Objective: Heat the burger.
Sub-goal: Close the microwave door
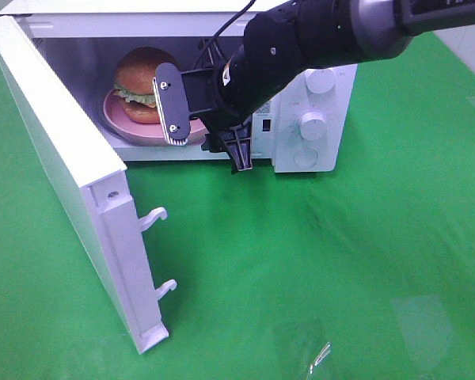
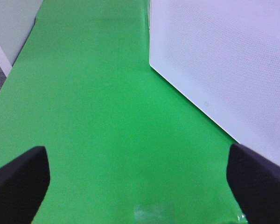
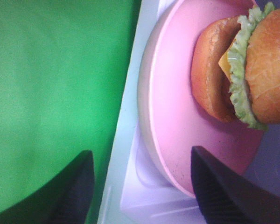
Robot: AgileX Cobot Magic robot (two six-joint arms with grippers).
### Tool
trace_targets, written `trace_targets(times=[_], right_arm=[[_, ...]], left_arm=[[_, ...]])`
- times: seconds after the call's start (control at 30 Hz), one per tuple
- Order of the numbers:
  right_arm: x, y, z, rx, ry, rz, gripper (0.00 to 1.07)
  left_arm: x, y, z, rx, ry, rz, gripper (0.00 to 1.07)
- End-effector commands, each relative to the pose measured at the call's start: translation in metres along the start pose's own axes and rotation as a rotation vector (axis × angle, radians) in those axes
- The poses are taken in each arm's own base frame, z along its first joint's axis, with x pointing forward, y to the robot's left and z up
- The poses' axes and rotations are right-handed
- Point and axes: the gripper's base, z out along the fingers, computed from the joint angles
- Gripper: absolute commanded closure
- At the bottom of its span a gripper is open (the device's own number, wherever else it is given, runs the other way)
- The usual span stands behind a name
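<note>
The burger (image 1: 142, 75) sits on a pink plate (image 1: 115, 120) inside the open white microwave (image 1: 332, 107). My right gripper (image 1: 204, 131) is at the oven's mouth, open, its fingers on either side of the plate's near rim without pinching it. In the right wrist view the burger (image 3: 256, 70) rests on the plate (image 3: 177, 93), and the right gripper (image 3: 141, 154) has one finger over the green cloth and the other over the plate. My left gripper (image 2: 137, 151) is open and holds nothing, low over the cloth beside the door; the exterior view does not show it.
The microwave door (image 1: 63, 158) swings out wide to the left, with two latch hooks (image 1: 154, 218) on its edge; its outer face (image 2: 224, 60) fills the upper right of the left wrist view. Two knobs (image 1: 313, 123) are on the control panel. Green cloth (image 1: 317, 261) covers the table.
</note>
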Motion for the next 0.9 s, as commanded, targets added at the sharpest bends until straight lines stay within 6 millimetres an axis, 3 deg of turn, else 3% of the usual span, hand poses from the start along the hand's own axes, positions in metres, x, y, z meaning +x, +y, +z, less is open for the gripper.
trace_targets(times=[0.03,0.3,0.37,0.67,0.7,0.9], right_arm=[[-0.001,0.001,-0.02,0.018,-0.008,0.005,0.45],[0.002,0.006,-0.049,0.029,-0.013,0.039,0.44],[0.003,0.008,-0.063,0.036,-0.017,0.138,0.44],[0.006,0.011,-0.09,0.014,-0.003,0.519,0.43],[0.007,0.013,-0.098,-0.002,0.013,0.622,0.4],[0.011,0.02,-0.119,-0.045,0.065,0.855,0.27]], left_arm=[[0.0,0.0,0.0,0.002,-0.016,0.0,0.12],[0.0,0.0,0.0,0.002,-0.016,0.0,0.12],[0.0,0.0,0.0,0.002,-0.016,0.0,0.12],[0.0,0.0,0.0,0.002,-0.016,0.0,0.12],[0.0,0.0,0.0,0.002,-0.016,0.0,0.12],[0.0,0.0,0.0,0.002,-0.016,0.0,0.12]])
